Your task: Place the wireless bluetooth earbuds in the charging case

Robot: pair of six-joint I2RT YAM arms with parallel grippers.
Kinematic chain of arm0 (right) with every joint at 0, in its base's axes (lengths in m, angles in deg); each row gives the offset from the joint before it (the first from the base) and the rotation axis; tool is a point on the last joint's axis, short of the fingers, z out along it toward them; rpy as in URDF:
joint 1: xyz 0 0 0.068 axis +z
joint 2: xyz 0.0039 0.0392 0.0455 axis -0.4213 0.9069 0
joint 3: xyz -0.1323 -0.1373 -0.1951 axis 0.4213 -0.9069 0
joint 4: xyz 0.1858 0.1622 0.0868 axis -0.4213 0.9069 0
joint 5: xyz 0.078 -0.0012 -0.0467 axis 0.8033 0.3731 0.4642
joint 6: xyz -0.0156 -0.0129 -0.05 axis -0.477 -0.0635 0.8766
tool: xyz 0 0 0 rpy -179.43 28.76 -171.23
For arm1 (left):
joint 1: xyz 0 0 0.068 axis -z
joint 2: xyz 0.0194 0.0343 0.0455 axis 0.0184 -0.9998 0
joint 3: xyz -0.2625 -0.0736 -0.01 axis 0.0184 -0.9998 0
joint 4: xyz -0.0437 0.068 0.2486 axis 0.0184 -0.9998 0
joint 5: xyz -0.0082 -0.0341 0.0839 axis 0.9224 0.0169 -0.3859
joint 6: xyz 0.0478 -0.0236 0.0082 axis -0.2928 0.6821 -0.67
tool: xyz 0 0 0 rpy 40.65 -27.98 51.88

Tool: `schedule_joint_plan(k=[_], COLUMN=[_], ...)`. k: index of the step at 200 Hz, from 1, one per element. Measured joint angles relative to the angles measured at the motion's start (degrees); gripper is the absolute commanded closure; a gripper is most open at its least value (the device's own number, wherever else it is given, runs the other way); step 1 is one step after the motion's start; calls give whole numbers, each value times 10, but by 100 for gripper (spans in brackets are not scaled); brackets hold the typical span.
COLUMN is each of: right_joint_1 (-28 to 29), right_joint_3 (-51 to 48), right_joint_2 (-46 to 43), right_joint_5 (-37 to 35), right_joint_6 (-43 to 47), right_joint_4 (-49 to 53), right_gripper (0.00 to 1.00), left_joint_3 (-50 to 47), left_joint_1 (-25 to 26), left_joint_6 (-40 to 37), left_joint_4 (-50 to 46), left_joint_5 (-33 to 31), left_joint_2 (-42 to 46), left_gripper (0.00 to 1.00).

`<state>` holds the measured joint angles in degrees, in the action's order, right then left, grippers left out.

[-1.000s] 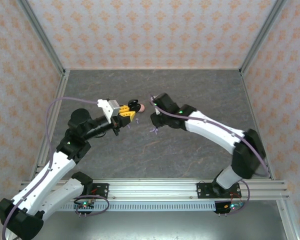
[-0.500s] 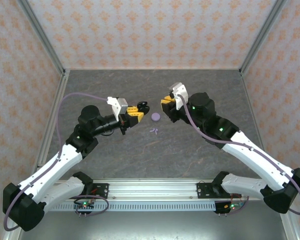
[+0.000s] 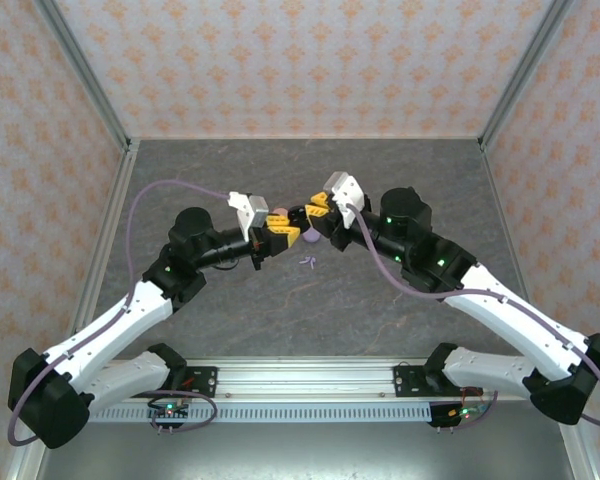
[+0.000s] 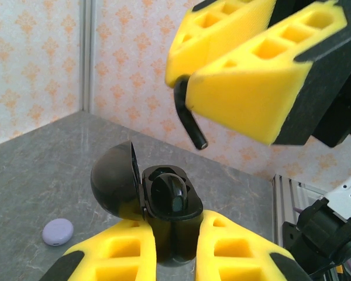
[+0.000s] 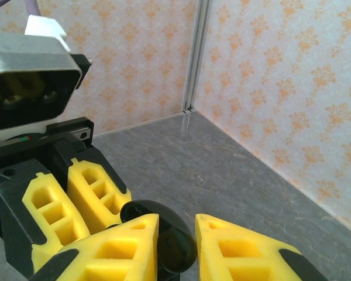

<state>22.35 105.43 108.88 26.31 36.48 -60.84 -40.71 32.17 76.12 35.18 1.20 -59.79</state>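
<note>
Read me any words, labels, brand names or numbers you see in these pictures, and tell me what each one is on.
None can be read. The black charging case, the black earbud and the lilac round case bear no visible print; the wallpaper has an ornament motif, not lettering.

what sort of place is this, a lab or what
Probably a robot test cell, not a home: a grey stone-patterned tabletop boxed in by orange-patterned wall panels on aluminium frame posts, with a slotted aluminium mounting rail at its near edge.
</note>
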Motion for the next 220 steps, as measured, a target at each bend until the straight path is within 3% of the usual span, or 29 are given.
schedule_joint_plan(k=[220], right_joint_1=[7], right_joint_3=[3], right_joint_2=[21], right_joint_5=[-3], right_joint_6=[23], right_joint_4=[3], right_gripper=[79], left_joint_3=[6], left_joint_1=[4], left_joint_6=[2], left_joint_4=[0], left_joint_5=[0], left_joint_2=[0], left_gripper=[100])
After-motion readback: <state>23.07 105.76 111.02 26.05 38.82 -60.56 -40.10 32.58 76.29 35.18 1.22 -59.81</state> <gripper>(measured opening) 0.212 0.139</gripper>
